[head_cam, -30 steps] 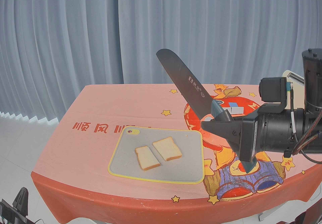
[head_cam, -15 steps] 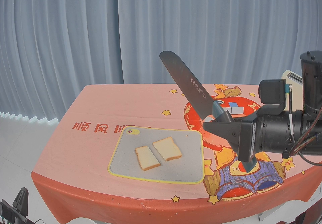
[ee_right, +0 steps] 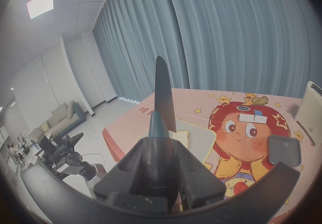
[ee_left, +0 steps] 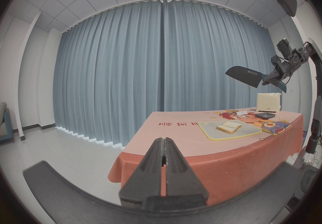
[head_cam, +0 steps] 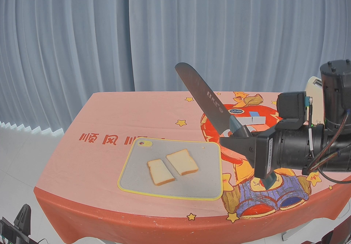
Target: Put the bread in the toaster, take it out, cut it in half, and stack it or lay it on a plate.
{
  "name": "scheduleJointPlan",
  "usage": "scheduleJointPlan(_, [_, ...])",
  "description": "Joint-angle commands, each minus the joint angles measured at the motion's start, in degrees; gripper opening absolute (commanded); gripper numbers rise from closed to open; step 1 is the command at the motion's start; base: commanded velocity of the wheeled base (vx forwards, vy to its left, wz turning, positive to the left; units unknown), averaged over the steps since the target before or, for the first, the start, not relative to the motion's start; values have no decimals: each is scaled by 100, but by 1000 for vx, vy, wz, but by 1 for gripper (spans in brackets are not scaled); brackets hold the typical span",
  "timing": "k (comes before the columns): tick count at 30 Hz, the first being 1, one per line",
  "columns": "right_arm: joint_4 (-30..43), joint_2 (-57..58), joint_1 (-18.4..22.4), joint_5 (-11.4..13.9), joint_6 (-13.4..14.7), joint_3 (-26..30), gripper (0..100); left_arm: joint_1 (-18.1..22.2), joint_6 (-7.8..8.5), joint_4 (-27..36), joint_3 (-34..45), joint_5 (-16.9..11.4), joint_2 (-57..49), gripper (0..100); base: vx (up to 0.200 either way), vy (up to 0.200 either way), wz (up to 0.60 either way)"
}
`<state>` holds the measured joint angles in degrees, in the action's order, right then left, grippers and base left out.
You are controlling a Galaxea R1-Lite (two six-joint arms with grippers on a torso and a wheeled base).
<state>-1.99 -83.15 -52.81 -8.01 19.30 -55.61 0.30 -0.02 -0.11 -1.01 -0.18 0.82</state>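
Two bread halves (head_cam: 160, 172) (head_cam: 182, 161) lie side by side, slightly apart, on a grey cutting board (head_cam: 204, 179) with a yellow rim. My right gripper (head_cam: 244, 138) is shut on the teal handle of a dark knife (head_cam: 203, 96). It hovers above the table to the right of the board, with the blade slanting up and to the left. In the right wrist view the knife (ee_right: 164, 97) points away over the board. The white toaster (head_cam: 315, 98) stands at the far right. My left gripper (ee_left: 163, 154) is shut on nothing, low and off the table's front left.
A dark square plate (ee_right: 285, 150) lies on the cloth near the toaster (ee_right: 312, 110). Small white and blue tags (head_cam: 256, 118) sit behind the right gripper. The table edge runs close in front of the board. A curtain hangs behind the table.
The right arm has sunk a little with the knife, so the blade tip is lower. The bread halves and board have not moved.
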Motion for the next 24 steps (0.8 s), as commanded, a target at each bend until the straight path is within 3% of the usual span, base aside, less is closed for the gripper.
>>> scheduleJointPlan(1, [-100,-34,-1,1,13,24,0,5,-6,-7,101,1,-20,0,0,0,0])
scheduleJointPlan(17, [-1427,-70,201,-104,48,780,0,5,2,-7,101,1,-20,0,0,0,0])
scheduleJointPlan(24, [-1524,71,139,-148,13,965,0,5,2,-7,101,1,-20,0,0,0,0])
